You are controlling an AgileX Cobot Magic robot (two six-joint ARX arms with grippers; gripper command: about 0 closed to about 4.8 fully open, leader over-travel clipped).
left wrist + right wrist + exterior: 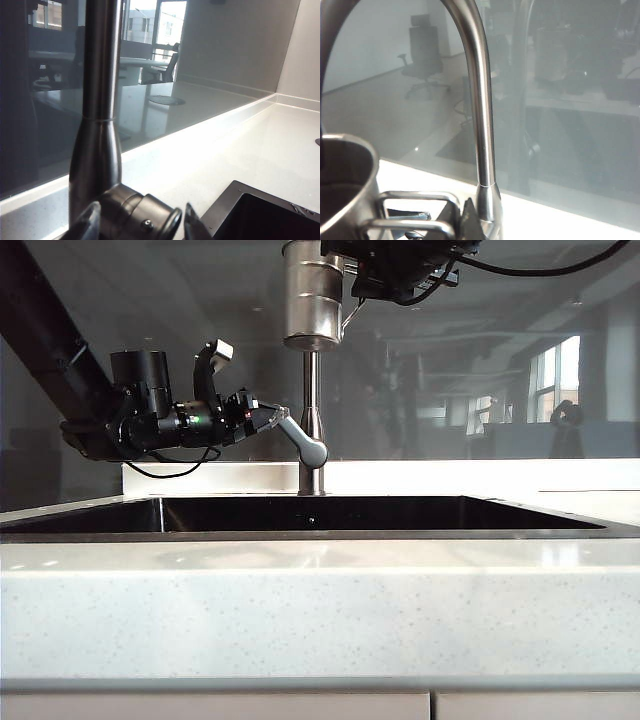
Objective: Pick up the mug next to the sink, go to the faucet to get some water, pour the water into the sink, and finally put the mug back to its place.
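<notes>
Left end effector [142,225] straddles faucet [312,410] lever; right end effector [457,220] (mostly cropped) grips mug [313,300] handle.

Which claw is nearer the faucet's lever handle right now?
Left. The left claw straddles the lever handle; the right claw holds the mug high above it.

The left arm [150,415] was black, built of chunky round housings, with a small green light on its wrist and a thin black cable looping beneath. A pale block capped the curved bracket above it. The right arm [400,265] was also black, trailing a thick black cable.
</notes>
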